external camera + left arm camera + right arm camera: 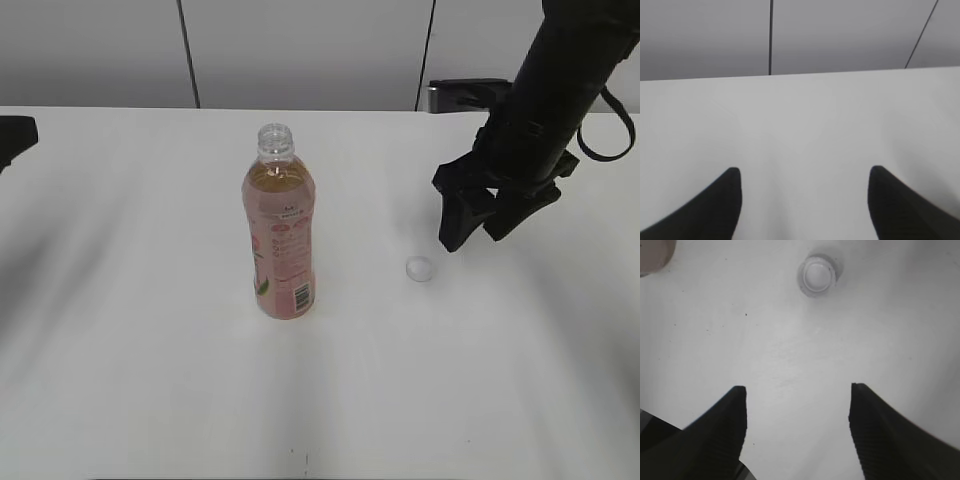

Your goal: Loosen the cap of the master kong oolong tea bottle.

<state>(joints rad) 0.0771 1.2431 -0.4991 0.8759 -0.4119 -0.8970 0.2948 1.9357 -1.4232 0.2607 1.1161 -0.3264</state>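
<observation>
Master kong oolong tea bottle (281, 228) is standing upright mid-counter (120, 380), long axis vertical, open neck pointing up. Cap (420, 268) is lying off, to its right, nearer the right edge. Right gripper (480, 232) is hovering w/ jaws wide, empty, just beside cap. Left gripper (802, 200) is also gaping wide, empty.

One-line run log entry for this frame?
bottle upright, neck open | cap off, lying on table right of bottle | right tool open, empty, above table near cap | left tool open, empty
</observation>
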